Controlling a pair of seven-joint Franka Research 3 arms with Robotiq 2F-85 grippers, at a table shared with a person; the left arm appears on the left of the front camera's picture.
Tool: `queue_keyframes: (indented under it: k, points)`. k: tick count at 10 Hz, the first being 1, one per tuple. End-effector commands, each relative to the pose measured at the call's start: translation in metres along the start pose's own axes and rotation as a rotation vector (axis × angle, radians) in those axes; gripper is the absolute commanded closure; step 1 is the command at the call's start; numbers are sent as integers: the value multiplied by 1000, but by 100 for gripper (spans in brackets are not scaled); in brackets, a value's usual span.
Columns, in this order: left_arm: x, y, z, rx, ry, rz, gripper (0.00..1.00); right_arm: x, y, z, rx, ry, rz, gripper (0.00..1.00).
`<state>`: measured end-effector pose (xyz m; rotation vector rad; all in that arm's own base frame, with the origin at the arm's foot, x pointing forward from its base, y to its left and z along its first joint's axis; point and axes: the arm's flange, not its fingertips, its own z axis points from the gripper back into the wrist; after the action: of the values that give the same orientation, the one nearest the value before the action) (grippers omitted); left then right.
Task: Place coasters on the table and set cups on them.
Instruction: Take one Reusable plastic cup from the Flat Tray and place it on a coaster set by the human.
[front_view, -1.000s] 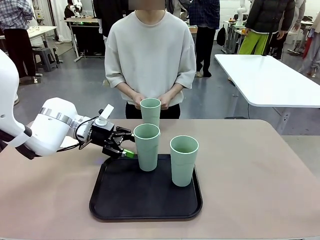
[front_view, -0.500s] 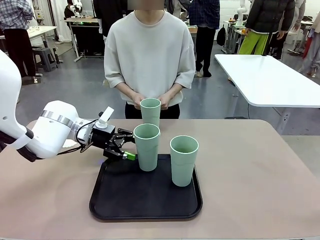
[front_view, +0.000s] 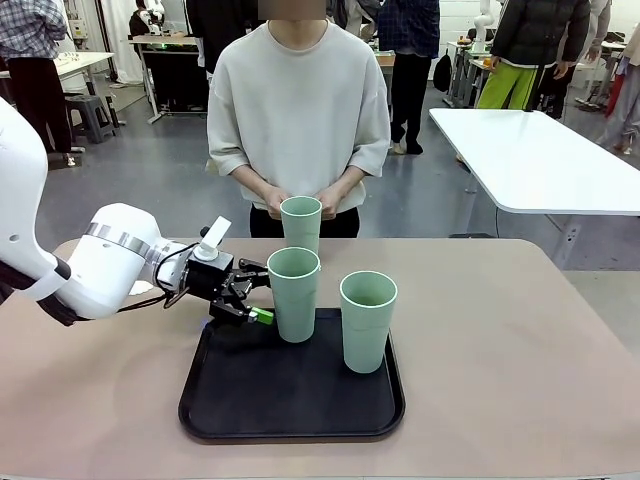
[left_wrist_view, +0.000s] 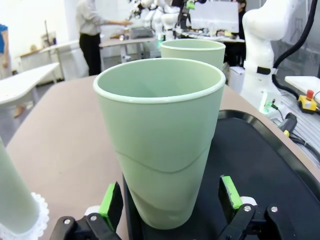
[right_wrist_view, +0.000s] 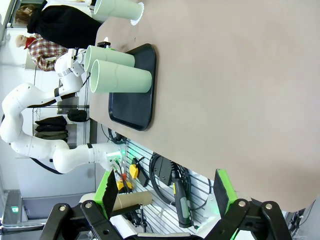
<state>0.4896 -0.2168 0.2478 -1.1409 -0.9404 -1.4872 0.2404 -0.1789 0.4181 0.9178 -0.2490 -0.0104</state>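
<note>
Green pads (left_wrist_view: 110, 199) of the left hand (front_view: 256, 295) stand on either side of a mint cup (front_view: 294, 295), low near its base. The left wrist view shows a sliver of gap on each side, so the hand is spread wide and grips nothing yet. That cup stands upright near the middle of the black tray's far edge, close against the tray's raised rim.

The likeliest trouble comes from the cup's shape. Its sides are smooth and taper downward, so pads closing this low could slide on the slope. A tall cup held near its foot may also lean once lifted. If the hand drags it sideways instead of raising it first, the base could catch the tray's rim and topple.

A second cup (front_view: 367, 320) stands toward the tray's right side, apart from the first, and a wide swing that way might clip it. Beyond the tray's far edge a third cup (front_view: 301, 222) sits on a scalloped coaster (left_wrist_view: 39, 212) on the bench (front_view: 520, 340), just in front of the person's hands (front_view: 275, 205). A lift carried far forward risks knocking it.

I cannot make out a bare coaster beside the tray, so the cup may lack a landing spot.

The right hand (right_wrist_view: 165, 192) hangs open and empty, well off from the tray.
</note>
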Motion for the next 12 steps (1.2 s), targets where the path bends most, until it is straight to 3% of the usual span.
queue_keyframes:
  k: [1,12]
  points:
    - [-4,4,-10,18,-23,-43,0,1,0,-1,21,-12,12,0]
    - [-2,18,-45,-33,-45,-43,0,1,0,-1,21,-12,12,0]
